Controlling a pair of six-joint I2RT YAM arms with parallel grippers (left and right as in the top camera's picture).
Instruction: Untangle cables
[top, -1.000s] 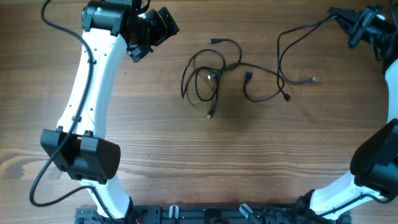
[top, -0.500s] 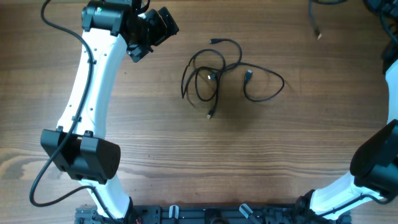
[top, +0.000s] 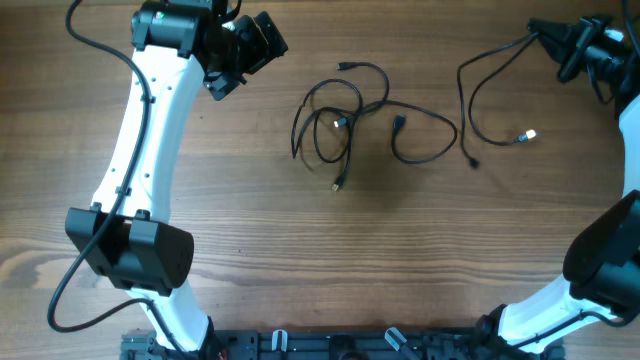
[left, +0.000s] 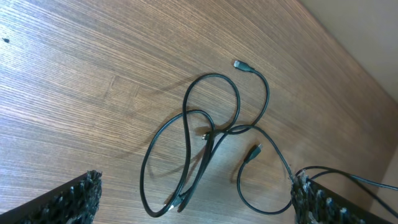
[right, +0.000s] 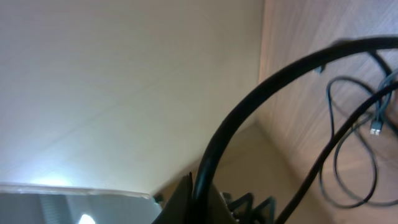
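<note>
Right hand (top: 556, 42) clamped on one cable (top: 462, 85), held at far-right worktop (top: 300, 250) edge to keep it clear of centre tangle (top: 345, 115). Left hand (top: 262, 40) wide open, empty, poised beside tangle.

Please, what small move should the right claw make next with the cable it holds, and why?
Probably draw the held cable a little farther to the robot's right before releasing. The right claw appears shut on it, and its dark plug lies close to the outer loop of the tangle, though apart from it.
</note>
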